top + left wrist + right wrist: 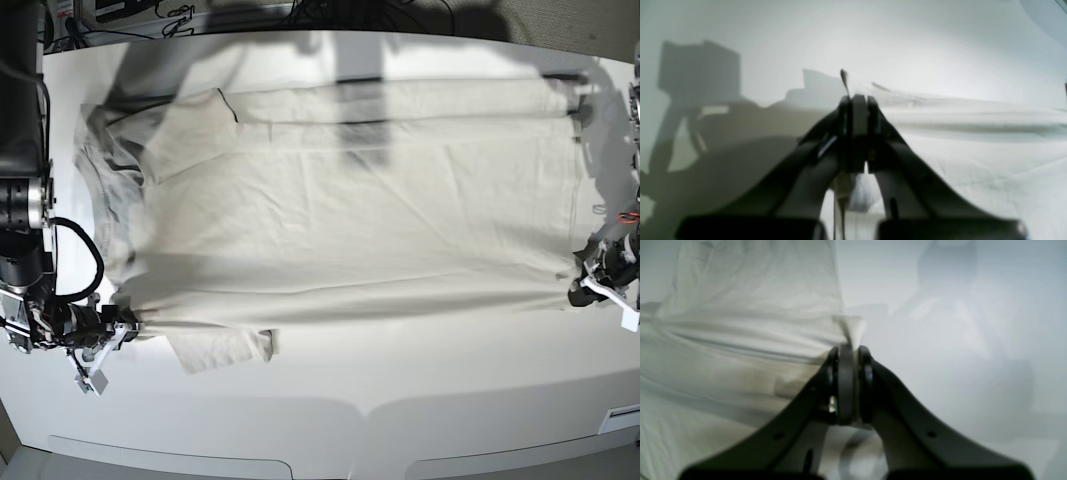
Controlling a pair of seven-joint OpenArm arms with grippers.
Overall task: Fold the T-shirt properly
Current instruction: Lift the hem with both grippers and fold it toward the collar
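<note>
Both end effectors (857, 100) (848, 351) pinching T-shirt (350, 220).

Bright overhead light; wrist views blurred, shadowed.

One T-shirt (340, 210) — two claws (578, 290)

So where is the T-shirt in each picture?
Left wrist: the T-shirt fills the right side, its edge pinched in the left gripper.
Right wrist: it fills the left side, its edge pinched in the right gripper.
Base: it lies spread across the middle of the table.
Shared landmark: the white table.
</note>
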